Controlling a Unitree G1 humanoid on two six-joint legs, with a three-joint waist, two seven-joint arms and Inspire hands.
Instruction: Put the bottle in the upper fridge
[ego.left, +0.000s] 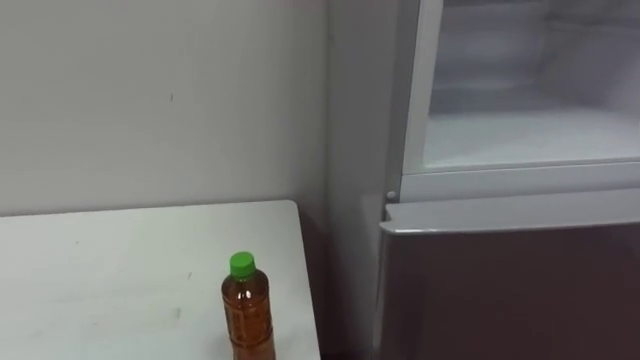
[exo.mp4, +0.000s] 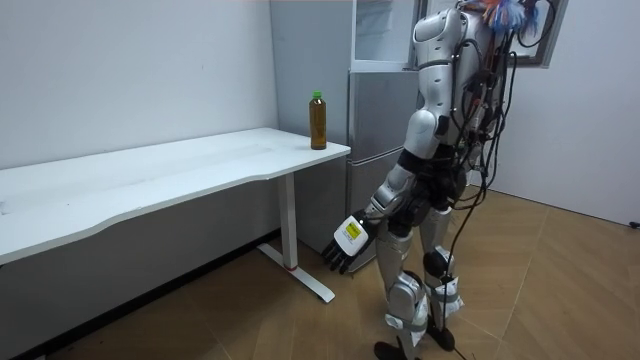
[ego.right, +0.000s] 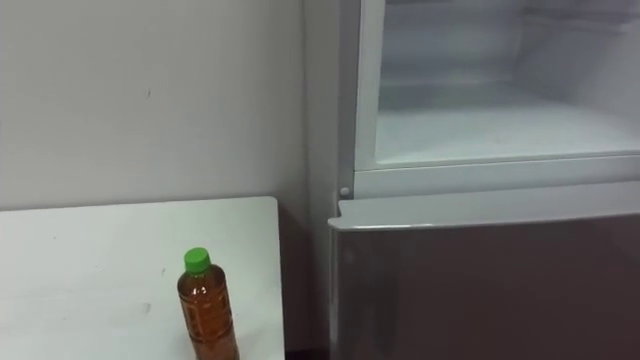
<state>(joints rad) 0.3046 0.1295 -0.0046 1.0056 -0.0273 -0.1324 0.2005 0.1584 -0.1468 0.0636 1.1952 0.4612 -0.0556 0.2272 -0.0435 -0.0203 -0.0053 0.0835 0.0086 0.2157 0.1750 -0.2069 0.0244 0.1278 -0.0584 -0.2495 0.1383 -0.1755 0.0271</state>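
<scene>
A bottle (ego.left: 248, 315) of amber liquid with a green cap (ego.left: 241, 264) is seen standing upright on the white worktop (ego.left: 100, 280), close to the corner nearest the fridge (exo.mp4: 370, 130), and it is touched by no hand. In the eye views only its upper part is shown, the base being cut off by the lower edge. The worktop is set against a pale wall (ego.left: 150, 100), and a narrow gap is left between its end and the fridge's side. The fridge's upper compartment (ego.right: 500, 130) is found open: its white interior and pale floor are exposed and framed by a light rim, while the dark lower door (ego.right: 480, 290) beneath it is shut. In the room view the robot is shown standing upright on the wooden floor (exo.mp4: 560, 280), turned towards the fridge and just beside the end of the worktop, which lies on its left. The left hand (exo.mp4: 345, 243) is hung low at the robot's side, below the level of the worktop and well apart from the bottle. Its fingers are pointed downward, loosely straight and a little spread, and nothing is held in them. In that view the bottle is seen at the worktop's far corner, near the fridge's side.
</scene>
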